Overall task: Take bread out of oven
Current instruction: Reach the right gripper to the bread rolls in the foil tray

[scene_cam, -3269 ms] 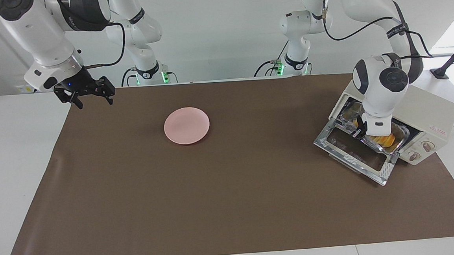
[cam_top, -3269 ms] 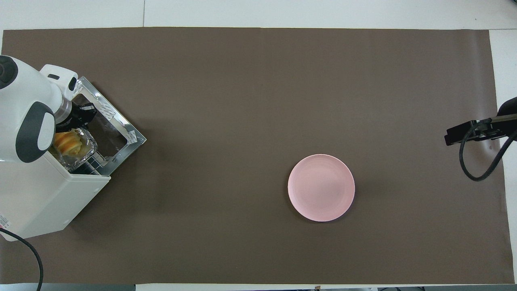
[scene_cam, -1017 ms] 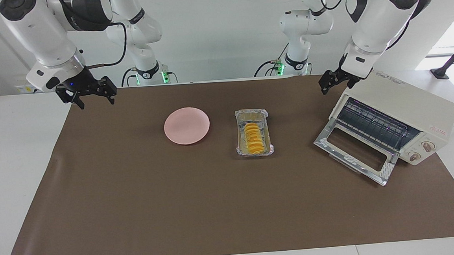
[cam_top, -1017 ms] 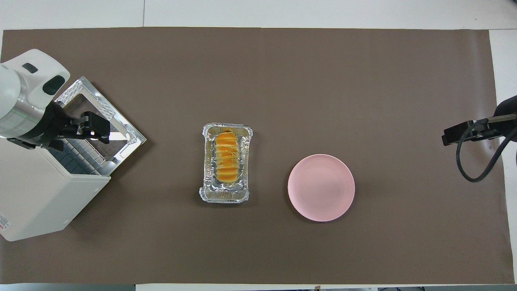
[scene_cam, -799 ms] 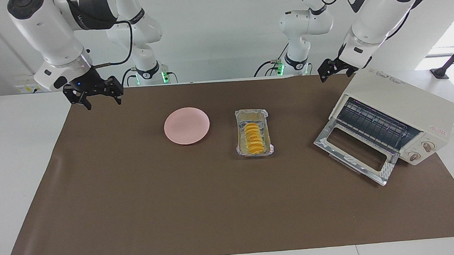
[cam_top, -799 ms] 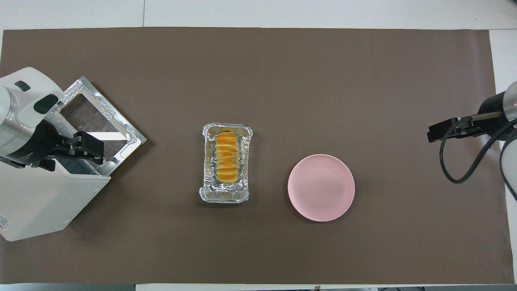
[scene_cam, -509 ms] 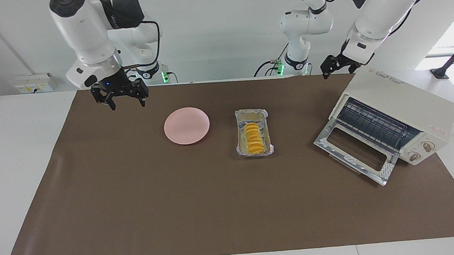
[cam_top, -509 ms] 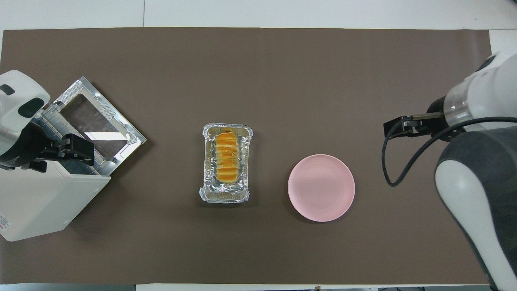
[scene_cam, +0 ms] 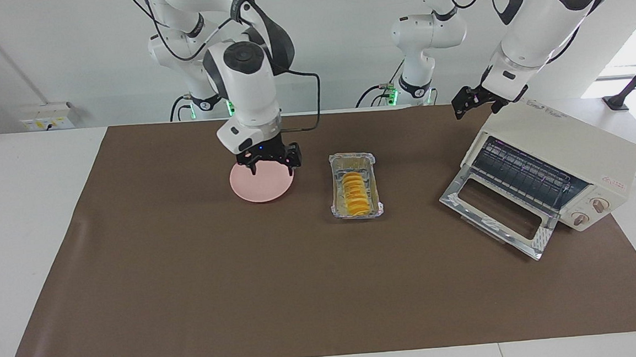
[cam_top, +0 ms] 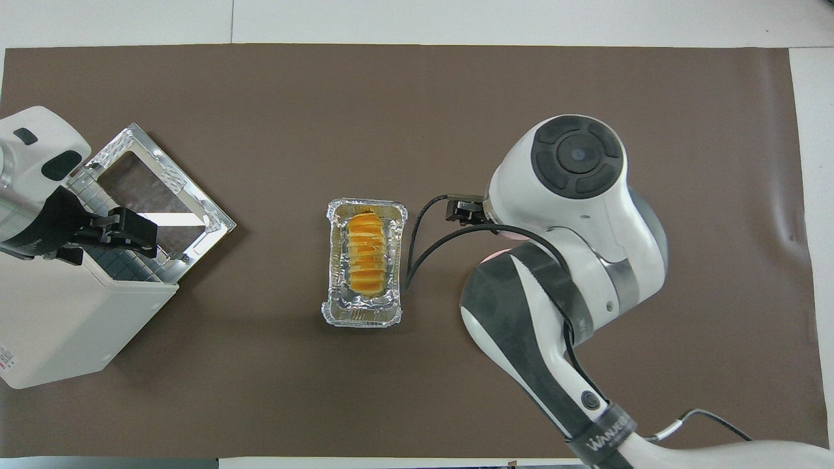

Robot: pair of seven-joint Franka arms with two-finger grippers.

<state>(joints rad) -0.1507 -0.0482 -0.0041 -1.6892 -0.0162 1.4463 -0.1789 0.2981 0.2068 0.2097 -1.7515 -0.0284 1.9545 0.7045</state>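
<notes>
Beginning at the right arm's end of the table, the brown mat [scene_cam: 192, 296] lies bare up to the round pink plate [scene_cam: 261, 192]. The right gripper [scene_cam: 270, 168] hangs well above the table near that plate, pointing down, its fingers spread apart with nothing between them; the tips are clear of the plate. From overhead the right arm covers nearly the whole plate.

Just beside the plate, toward the left arm's end and not touching it, stands the rectangular foil tray [scene_cam: 352, 157] on the mat, its long side running away from the robots. The bread [scene_cam: 356, 194] lies lengthwise inside it, a ridged yellow-orange loaf, out of the oven and well apart from it; nothing grips the loaf or the tray.

Farther toward the left arm's end, the left gripper [scene_cam: 475, 108] is raised over the oven's top, its fingers apart and empty, touching nothing that can be seen. The oven [scene_cam: 570, 152] sits askew at that end of the mat; its glass door [scene_cam: 497, 217] is dropped fully open onto the mat; the wire rack [scene_cam: 522, 174] inside is bare; two knobs [scene_cam: 599, 204] sit on its front panel.
</notes>
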